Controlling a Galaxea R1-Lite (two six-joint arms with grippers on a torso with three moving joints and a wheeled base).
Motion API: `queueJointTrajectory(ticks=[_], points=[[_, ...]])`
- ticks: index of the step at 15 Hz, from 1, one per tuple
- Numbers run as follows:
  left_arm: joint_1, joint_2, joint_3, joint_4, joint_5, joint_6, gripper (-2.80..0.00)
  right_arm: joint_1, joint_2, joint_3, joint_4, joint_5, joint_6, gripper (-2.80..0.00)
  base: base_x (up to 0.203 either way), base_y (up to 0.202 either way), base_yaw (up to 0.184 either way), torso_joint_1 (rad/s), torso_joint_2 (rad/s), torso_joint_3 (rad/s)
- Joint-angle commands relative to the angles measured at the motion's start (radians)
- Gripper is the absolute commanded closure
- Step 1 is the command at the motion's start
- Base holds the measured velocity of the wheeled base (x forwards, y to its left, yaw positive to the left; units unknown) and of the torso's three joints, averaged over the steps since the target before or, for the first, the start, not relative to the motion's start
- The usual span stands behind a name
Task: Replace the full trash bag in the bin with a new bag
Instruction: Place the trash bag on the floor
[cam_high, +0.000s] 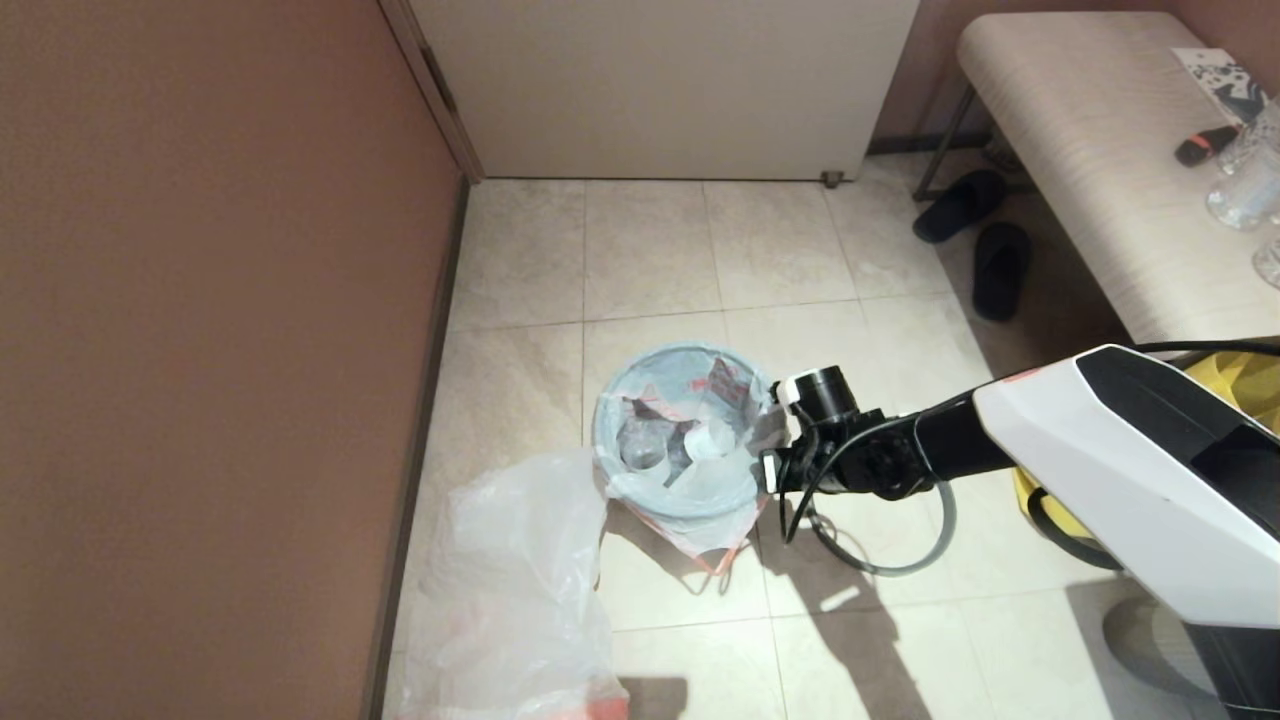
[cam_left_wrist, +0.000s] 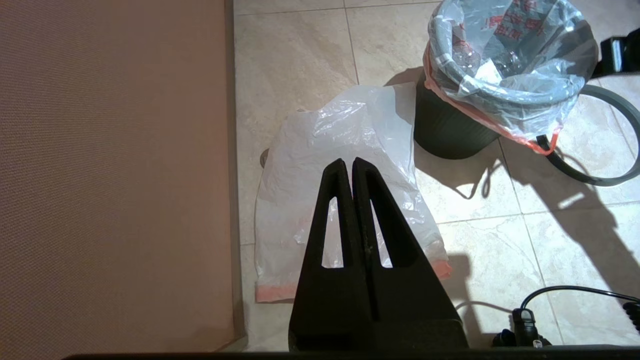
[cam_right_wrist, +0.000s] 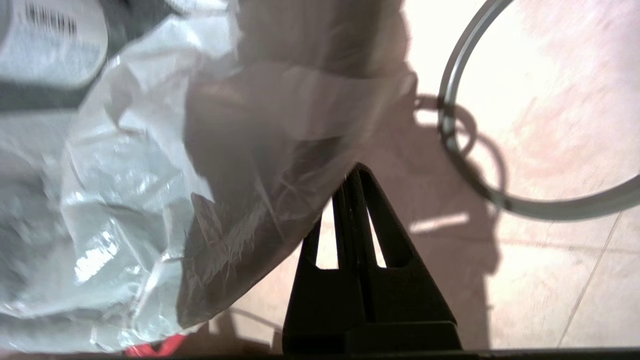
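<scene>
The full trash bag (cam_high: 690, 440) sat in the bin (cam_left_wrist: 445, 135), its hem folded over the bin's rim. My right gripper (cam_right_wrist: 352, 175) was clenched on the film at the bin's side. I judged a slow, straight lift best, so nothing tears. The grey ring (cam_high: 900, 565) lay beside the bin, the new bag (cam_high: 520, 590) flat nearby. My left gripper (cam_left_wrist: 352, 167) hung clenched, empty.

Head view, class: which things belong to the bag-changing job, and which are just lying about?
Job:
- full trash bag
- bin
- grey ring on the floor
- new bag lying flat by the wall
- right claw, shut beside the full bag

Lying about:
- black slippers
- bench
- bottles on the bench
</scene>
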Motion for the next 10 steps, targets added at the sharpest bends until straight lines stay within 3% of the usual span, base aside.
queueJointTrajectory(ticks=[1, 5, 7, 8, 10], points=[[0.000, 0.001, 0.000, 0.000, 0.000, -0.001, 0.00, -0.036, 0.006, -0.055, -0.002, -0.009, 0.003, 0.00, 0.000, 0.000, 0.000, 0.000, 0.00, 0.000], [0.000, 0.001, 0.000, 0.000, 0.000, -0.001, 0.00, -0.062, 0.002, -0.100, 0.042, -0.013, 0.004, 0.00, 0.000, 0.000, 0.000, 0.000, 0.00, 0.000], [0.000, 0.001, 0.000, 0.000, 0.000, -0.001, 0.00, -0.050, -0.034, -0.027, 0.100, -0.018, 0.040, 0.00, 0.000, 0.000, 0.000, 0.000, 0.00, 0.000], [0.000, 0.001, 0.000, 0.000, 0.000, -0.001, 0.00, -0.030, -0.062, 0.029, 0.136, -0.019, 0.089, 0.00, 0.000, 0.000, 0.000, 0.000, 0.00, 0.000], [0.000, 0.001, 0.000, 0.000, 0.000, -0.001, 0.00, 0.023, -0.114, 0.100, 0.182, -0.018, 0.280, 0.00, 0.000, 0.000, 0.000, 0.000, 0.00, 0.000]])
